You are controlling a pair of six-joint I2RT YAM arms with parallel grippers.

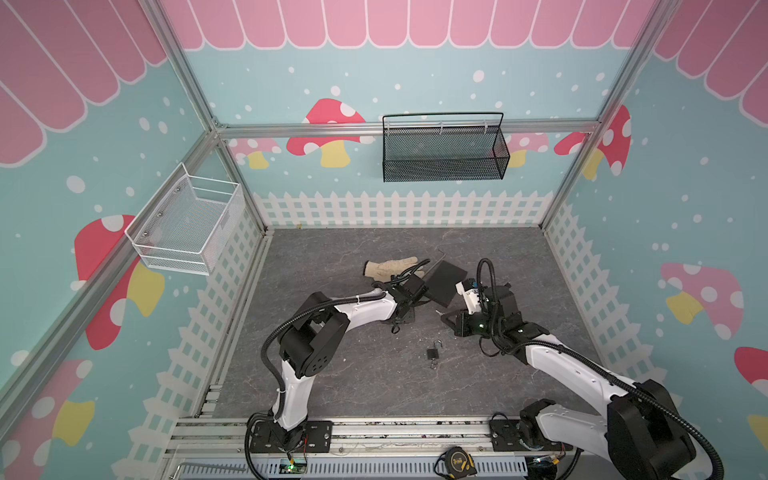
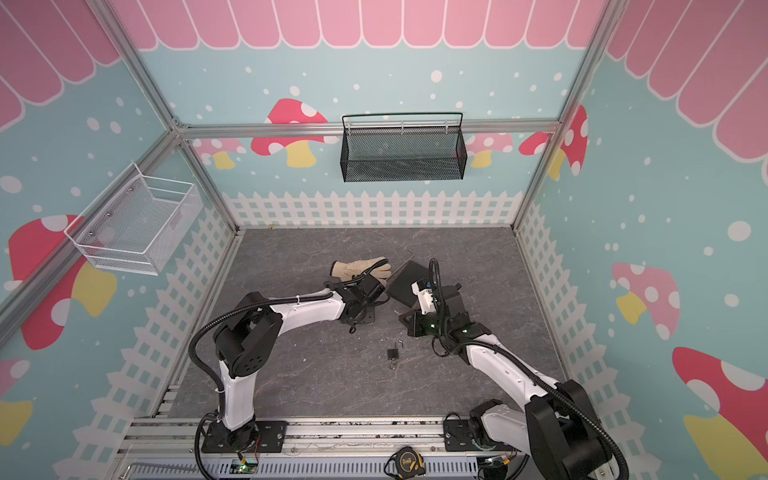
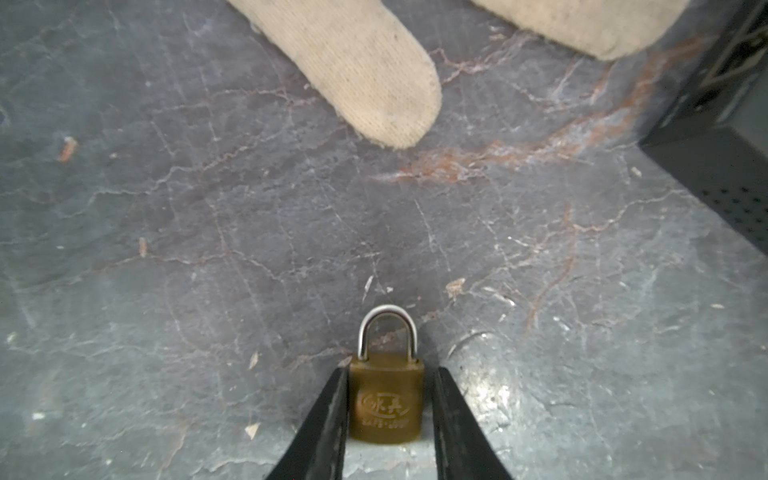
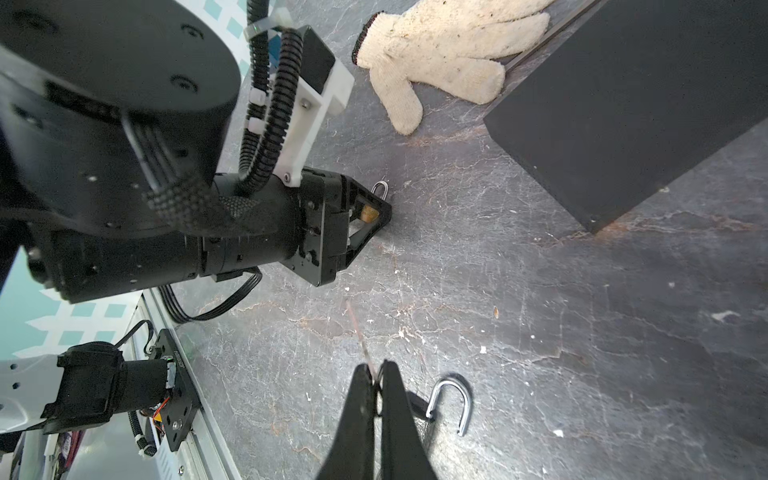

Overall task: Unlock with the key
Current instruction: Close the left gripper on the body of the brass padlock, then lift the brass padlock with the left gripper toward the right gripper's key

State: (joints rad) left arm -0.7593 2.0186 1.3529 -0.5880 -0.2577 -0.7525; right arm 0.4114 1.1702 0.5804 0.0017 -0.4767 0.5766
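A brass padlock (image 3: pixel 386 399) with its shackle closed lies flat on the grey table. My left gripper (image 3: pixel 386 370) points down over it with a finger on each side; one finger touches the body and a thin gap shows at the other. The right wrist view shows the same padlock (image 4: pixel 369 212) between those fingers. My right gripper (image 4: pixel 376 365) is shut on a key (image 4: pixel 359 328), whose thin blade sticks out past the fingertips. In a top view the right gripper (image 1: pixel 442 313) hovers just right of the left gripper (image 1: pixel 405 318).
A black padlock (image 1: pixel 433 353) with its shackle (image 4: pixel 453 403) swung open lies nearer the front. A cream work glove (image 1: pixel 390 266) and a black box (image 1: pixel 446 282) lie just behind the grippers. Mesh baskets hang on the walls, and a tape measure (image 1: pixel 455 459) sits on the front rail.
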